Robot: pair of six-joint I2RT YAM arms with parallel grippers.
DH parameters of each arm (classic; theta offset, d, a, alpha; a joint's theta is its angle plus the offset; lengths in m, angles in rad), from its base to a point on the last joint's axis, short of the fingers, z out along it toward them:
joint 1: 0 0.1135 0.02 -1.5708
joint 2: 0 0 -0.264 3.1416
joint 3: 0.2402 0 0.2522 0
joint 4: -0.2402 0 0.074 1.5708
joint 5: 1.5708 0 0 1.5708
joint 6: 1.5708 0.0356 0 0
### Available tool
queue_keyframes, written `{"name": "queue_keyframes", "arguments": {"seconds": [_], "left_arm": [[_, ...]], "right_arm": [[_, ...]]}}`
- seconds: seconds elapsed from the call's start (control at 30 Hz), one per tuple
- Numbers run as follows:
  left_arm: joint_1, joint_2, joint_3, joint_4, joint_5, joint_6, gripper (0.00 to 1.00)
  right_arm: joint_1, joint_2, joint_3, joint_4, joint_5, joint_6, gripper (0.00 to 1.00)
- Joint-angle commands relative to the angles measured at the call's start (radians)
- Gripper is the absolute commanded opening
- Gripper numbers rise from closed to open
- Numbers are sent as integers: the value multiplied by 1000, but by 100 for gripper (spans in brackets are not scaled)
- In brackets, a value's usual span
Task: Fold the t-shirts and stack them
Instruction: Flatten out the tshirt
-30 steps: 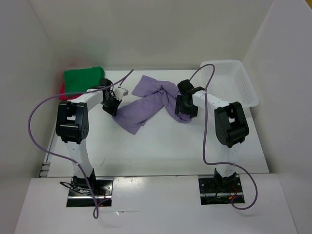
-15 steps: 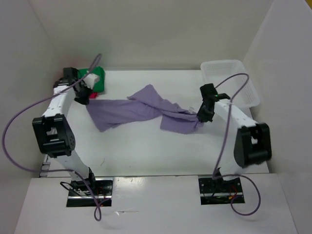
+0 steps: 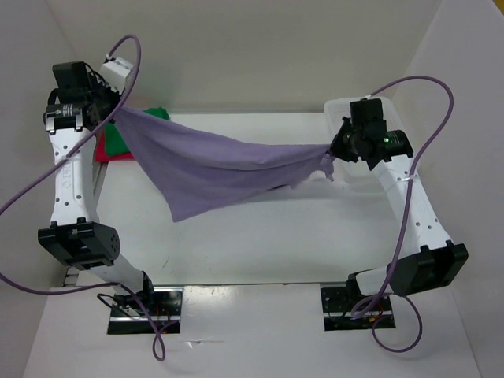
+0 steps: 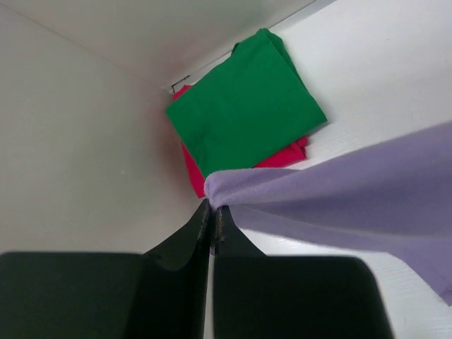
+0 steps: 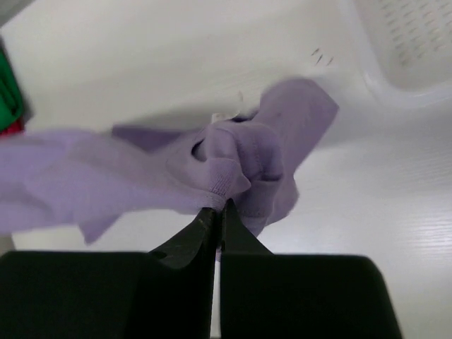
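Both my arms stand raised over the white tabletop (image 3: 260,236), with the lavender t-shirt (image 3: 213,169) strung between them like a washing line.

My left claw (image 4: 213,212) is high and far to the left of the white basket (image 5: 413,49). It is pinched tight on one edge of the cloth, its two dark fingers meeting with only a thin fold of fabric between them. My right claw (image 5: 217,208) is at the basket's left side. It is clamped just as hard on a bunched wad of the same shirt, with a stitched hem showing right at the fingertips and loose folds spilling past them toward the basket.

From above, the shirt's upper edge runs nearly taut from one claw to the other. A broad flap sags below it and comes to a point left of the basket, toward the middle of the tabletop. Whether that lowest corner touches the surface I cannot tell.

The other two t-shirts lie at the far corner of the tabletop, across from the basket and right beneath my left claw. The green t-shirt (image 4: 244,106) is folded flat and sits on top of the red t-shirt (image 4: 282,157), which peeks out along two of its edges. The pair is tucked against the white wall (image 3: 236,55). In the overhead view the hanging lavender cloth covers part of the stack.
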Motion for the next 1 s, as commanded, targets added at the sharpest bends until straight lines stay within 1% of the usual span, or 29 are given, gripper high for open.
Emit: {"name": "queue_keyframes", "arguments": {"seconds": [0.0, 0.07, 0.13, 0.2, 0.23, 0.27, 0.3, 0.33, 0.37, 0.4, 0.43, 0.47, 0.5, 0.53, 0.57, 0.6, 0.63, 0.67, 0.7, 0.73, 0.77, 0.8, 0.83, 0.87, 0.9, 0.93, 0.97], "left_arm": [[7, 8, 44, -23, -15, 9, 0], [-16, 8, 59, -23, 15, -1, 0], [-39, 40, 70, 10, 54, -12, 0], [-60, 87, 70, 21, 54, -23, 0], [-89, 164, 93, 31, 54, -38, 0], [-102, 207, 116, 31, 37, -50, 2], [-112, 292, 143, 22, 37, -61, 7], [-113, 340, 212, 21, 37, -93, 10], [-122, 394, 264, 21, 26, -113, 11], [-122, 521, 335, 21, 6, -133, 14], [-122, 593, 545, -56, -15, -150, 31], [-134, 668, 681, -108, -64, -181, 45], [-143, 777, 803, -162, -93, -181, 55], [-154, 778, 862, -192, -122, -181, 64], [-178, 760, 816, -183, -159, -164, 77], [-179, 691, 768, -183, -150, -153, 79], [-179, 651, 721, -183, -130, -153, 86], [-179, 610, 612, -173, -86, -153, 86], [-179, 523, 545, -161, -68, -144, 96], [-179, 473, 468, -146, -54, -144, 96], [-179, 363, 274, -120, -34, -131, 97], [-179, 305, 166, -51, -34, -120, 97], [-189, 245, 57, -17, -22, -106, 97], [-204, 188, -49, 12, -21, -89, 98], [-246, 92, -237, 53, -41, -59, 98], [-266, 59, -314, 63, -58, -49, 98], [-281, 30, -380, 63, -70, -49, 98]], "right_arm": [[-7, -25, 17, -31, -161, -58, 0], [-7, -52, -2, -11, -200, -68, 0], [-7, -62, -2, -25, -211, -102, 0], [-7, -7, -11, -57, -211, -125, 0], [-7, 18, -11, -57, -240, -134, 0], [-7, 74, -11, -48, -252, -157, 0], [-7, 104, -11, -33, -239, -157, 2], [-7, 131, -11, -11, -217, -157, 4], [-7, 205, 20, 28, -196, -157, 10], [-7, 248, 50, 39, -170, -157, 33], [-7, 295, 90, 39, -98, -157, 50], [-7, 343, 197, 39, -64, -157, 61], [-7, 431, 257, -11, -38, -148, 67], [-7, 463, 315, -42, -12, -148, 80], [-7, 477, 396, -65, -1, -139, 88], [13, 462, 397, -76, 14, -139, 94], [39, 437, 397, -65, 58, -139, 99], [48, 410, 344, -65, 73, -139, 100], [48, 346, 306, -39, 73, -139, 100], [48, 310, 211, -28, 73, -139, 100], [48, 273, 155, -17, 73, -139, 100], [48, 236, 102, -5, 73, -139, 100], [48, 163, -8, 18, 73, -139, 100], [57, 132, -58, 18, 73, -128, 100], [58, 104, -104, 29, 73, -110, 100], [58, 63, -189, 29, 73, -99, 100], [67, 51, -230, 29, 73, -88, 100]]}}
